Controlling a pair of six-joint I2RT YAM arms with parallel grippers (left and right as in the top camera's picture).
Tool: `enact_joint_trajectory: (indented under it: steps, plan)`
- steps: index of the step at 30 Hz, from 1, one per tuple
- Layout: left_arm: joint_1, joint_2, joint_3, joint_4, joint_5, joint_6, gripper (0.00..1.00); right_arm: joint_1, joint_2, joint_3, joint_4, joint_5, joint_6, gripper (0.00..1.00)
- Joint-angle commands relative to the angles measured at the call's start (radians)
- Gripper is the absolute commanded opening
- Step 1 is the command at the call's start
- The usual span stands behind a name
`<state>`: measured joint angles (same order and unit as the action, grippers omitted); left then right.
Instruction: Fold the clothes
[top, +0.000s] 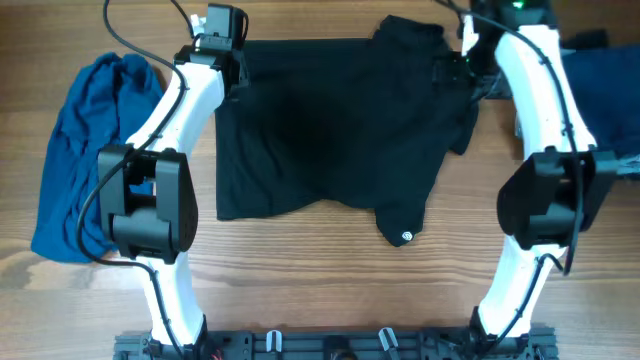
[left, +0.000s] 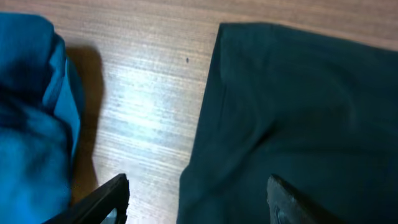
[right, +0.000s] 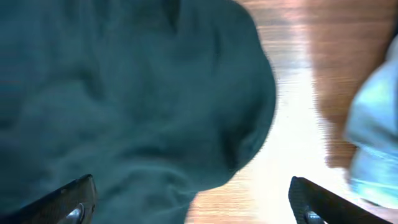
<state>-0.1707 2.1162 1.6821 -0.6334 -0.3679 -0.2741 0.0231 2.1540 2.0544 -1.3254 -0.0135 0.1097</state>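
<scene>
Left gripper (left: 198, 186) fingers stand apart, empty, straddling the left edge of the black T-shirt (top: 330, 130). Right gripper (right: 191, 186) is spread wide, hovering over the shirt's bunched far-right corner. One shirt lies crosswise between two arms; one bright blue garment (top: 90, 150) left, one navy garment (top: 605, 80) right.

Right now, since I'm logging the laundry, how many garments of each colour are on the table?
Black T-shirt: 1
Bright blue garment: 1
Dark navy garment: 1
Pale blue garment: 1
Total: 4
</scene>
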Motion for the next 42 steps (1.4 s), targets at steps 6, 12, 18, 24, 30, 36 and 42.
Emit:
enact_joint_trajectory:
  steps: [6,12,18,24,30,36,42]
  plan:
    - [0.005,-0.063,0.006,-0.132,0.121,0.004,0.70,-0.035,-0.005,0.026,-0.135,-0.287,0.008,0.97]
    - [0.005,-0.219,0.006,-0.268,0.231,-0.086,0.72,0.029,-0.006,0.026,-0.212,-0.286,0.003,0.87]
    - [0.005,-0.319,0.006,-0.466,0.338,-0.140,0.72,0.076,-0.018,0.025,-0.269,-0.240,0.035,0.82]
    - [0.005,-0.353,0.006,-0.629,0.339,-0.185,0.69,0.087,-0.104,0.025,-0.272,-0.218,0.056,0.82]
    - [-0.010,-0.488,0.005,-0.680,0.370,-0.260,0.69,0.087,-0.301,0.025,-0.283,-0.140,0.122,0.92]
    - [-0.097,-0.596,-0.043,-0.737,0.313,-0.346,0.70,0.092,-0.484,-0.074,-0.283,-0.146,0.164,1.00]
    - [-0.166,-0.636,-0.222,-0.715,0.295,-0.484,0.67,0.094,-0.579,-0.407,-0.233,-0.173,0.209,0.99]
